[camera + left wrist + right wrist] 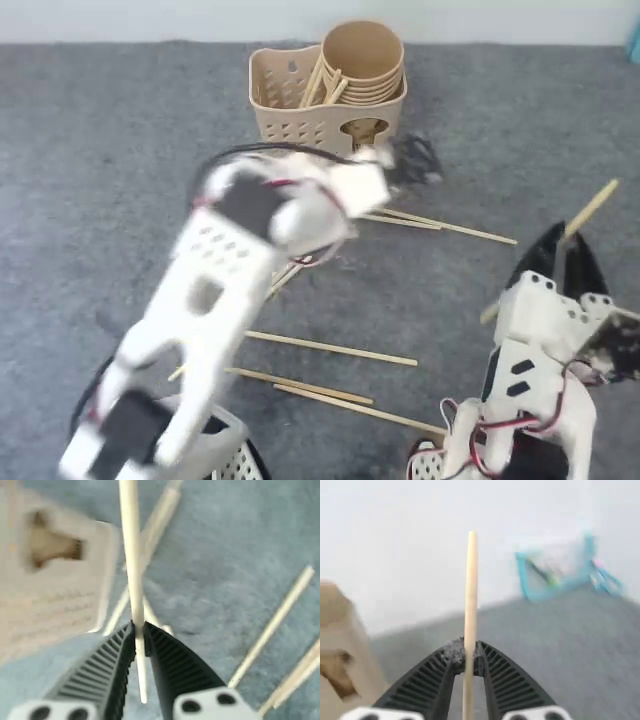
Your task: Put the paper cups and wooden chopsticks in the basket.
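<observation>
Where the basket stands: basket (285, 105) at the far middle of the grey carpet (120, 150), upright
Paper cups: paper cups (362, 55) nested in one stack, seated in the basket's right-hand part
Stowed sticks: stowed chopsticks (325, 85) leaning inside the basket, against the stack
Left gripper: left gripper (139, 627) clenched on the left chopstick (131, 555), raised over the carpet just in front of the basket; the stick runs out past the fingertips
Right gripper: right gripper (469, 650) clamped on the right chopstick (470, 580), raised off the carpet at the right side, well apart from the basket; in the high view the stick points up and to the right (590, 208)
Loose chopsticks: loose chopsticks (330, 348) lying flat on the carpet between the arms, with more just right of the left arm's wrist; exact count cannot be told
</observation>
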You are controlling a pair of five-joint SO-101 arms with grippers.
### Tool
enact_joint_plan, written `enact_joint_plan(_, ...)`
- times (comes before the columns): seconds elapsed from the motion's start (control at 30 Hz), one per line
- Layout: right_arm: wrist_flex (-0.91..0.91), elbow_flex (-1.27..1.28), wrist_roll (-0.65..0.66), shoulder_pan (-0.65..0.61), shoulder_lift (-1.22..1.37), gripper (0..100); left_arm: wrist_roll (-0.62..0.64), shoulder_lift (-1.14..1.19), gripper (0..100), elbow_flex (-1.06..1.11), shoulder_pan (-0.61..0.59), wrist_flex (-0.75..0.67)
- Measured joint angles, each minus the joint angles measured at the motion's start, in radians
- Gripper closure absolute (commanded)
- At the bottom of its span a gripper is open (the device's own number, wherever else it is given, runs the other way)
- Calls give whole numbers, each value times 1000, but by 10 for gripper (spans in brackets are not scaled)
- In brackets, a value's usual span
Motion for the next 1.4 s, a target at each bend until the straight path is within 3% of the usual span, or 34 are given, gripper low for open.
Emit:
enact_joint_plan(0.4, -522, 0, -15, -344, 5, 990, 198, -608, 988, 0, -354, 0)
enact_joint_plan(0.53, -681, -34, 15, -436, 143, 990, 287, -773, 988, 49, -483, -26)
enact_joint_plan(0.7, -842, -123, 72, -522, 397, 990, 430, -961, 988, 232, -605, -161)
enact_joint_plan(1.13, -977, -586, 81, -623, 1100, 989, 865, -1289, 988, 896, -772, -525)
enact_joint_plan(1.4, -979, -905, 81, -667, 1487, 990, 898, -1306, 988, 1131, -789, -724)
